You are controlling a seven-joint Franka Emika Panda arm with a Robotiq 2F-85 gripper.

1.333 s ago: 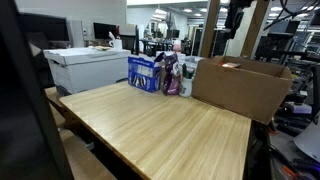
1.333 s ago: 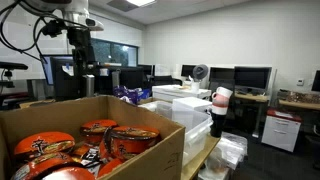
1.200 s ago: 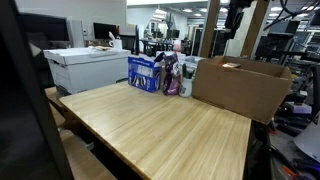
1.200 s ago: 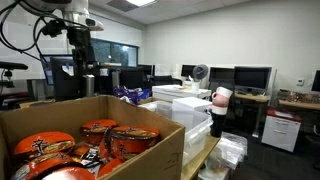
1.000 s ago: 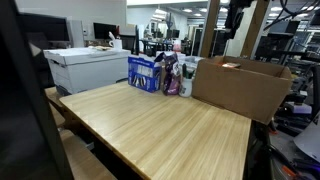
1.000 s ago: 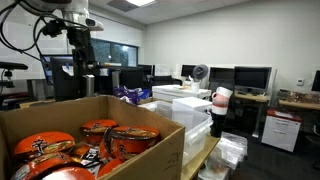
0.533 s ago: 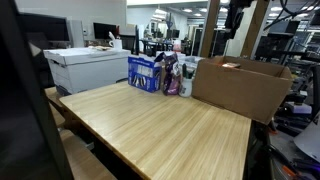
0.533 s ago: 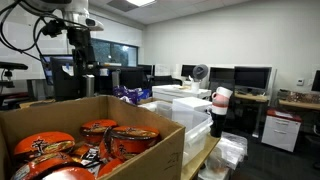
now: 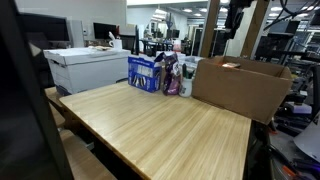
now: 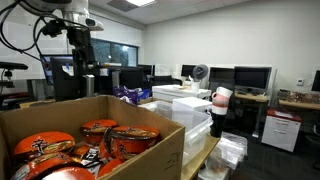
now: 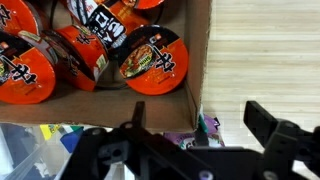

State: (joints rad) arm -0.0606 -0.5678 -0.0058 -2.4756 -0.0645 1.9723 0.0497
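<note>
Hanging above cardboard box [image 11: 199, 50], gripper [image 11: 195, 112] jaws wide apart, holding nothing; noodle bowls [image 11: 150, 58] inside, upper left.

Showing rounded white links on the arm [image 10: 66, 14] in an exterior view, with black cables [image 10: 42, 32] trailing beside them in loose loops. Ending in a dark, blocky gripper [image 10: 84, 60] under a pale wrist section. Appearing almost black in the wrist view, showing two flat, angular fingers [image 11: 270, 122] and small round pivot holes glinting grey on the linkage.
</note>
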